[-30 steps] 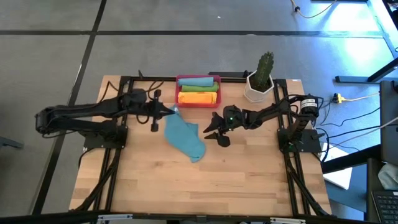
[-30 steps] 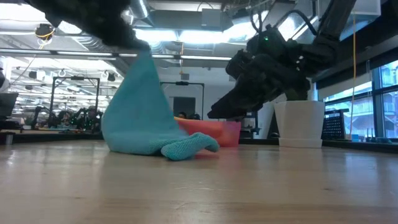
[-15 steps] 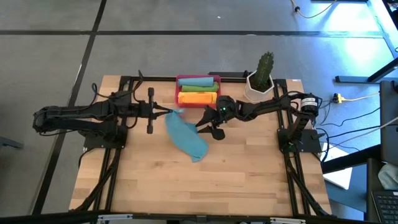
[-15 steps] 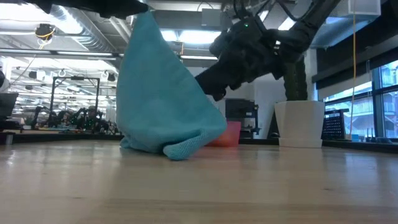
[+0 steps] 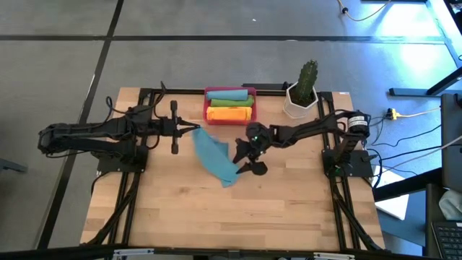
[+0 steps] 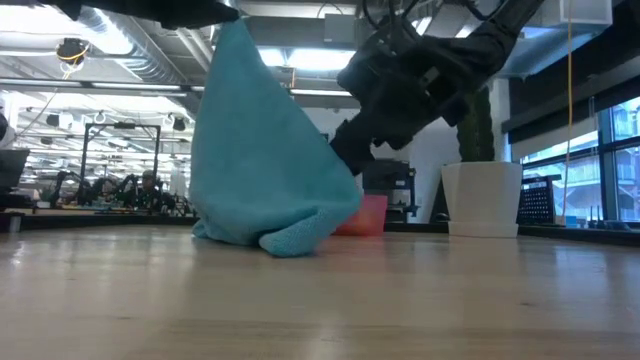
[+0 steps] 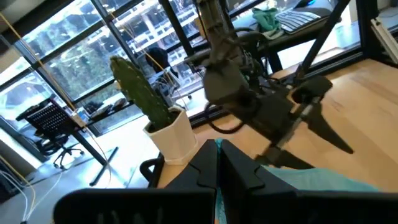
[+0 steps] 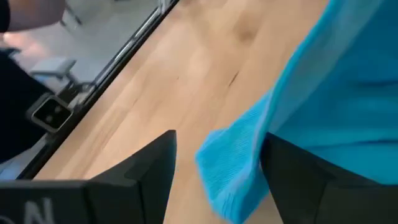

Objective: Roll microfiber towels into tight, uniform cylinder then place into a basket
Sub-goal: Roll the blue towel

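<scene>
Teal towel (image 5: 215, 156) hangs from our left gripper (image 5: 196, 129), whose fingers are clamped on its top corner, the lower end bunched on the table (image 5: 281, 209). Our right gripper (image 5: 241, 160) straddles the towel's lower edge, fingers apart. Behind sits the red basket (image 5: 206, 106) holding rolled towels (image 5: 229, 105).

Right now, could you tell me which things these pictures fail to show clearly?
- Red basket: low view, mostly hidden behind the hanging teal towel.
- Left pincer: low view, cut off by the top edge.
- Whether the right pincer, open around a towel edge, touches it: wrist view blurred.
- How tightly the basket's towels are rolled: high view, too small.
</scene>
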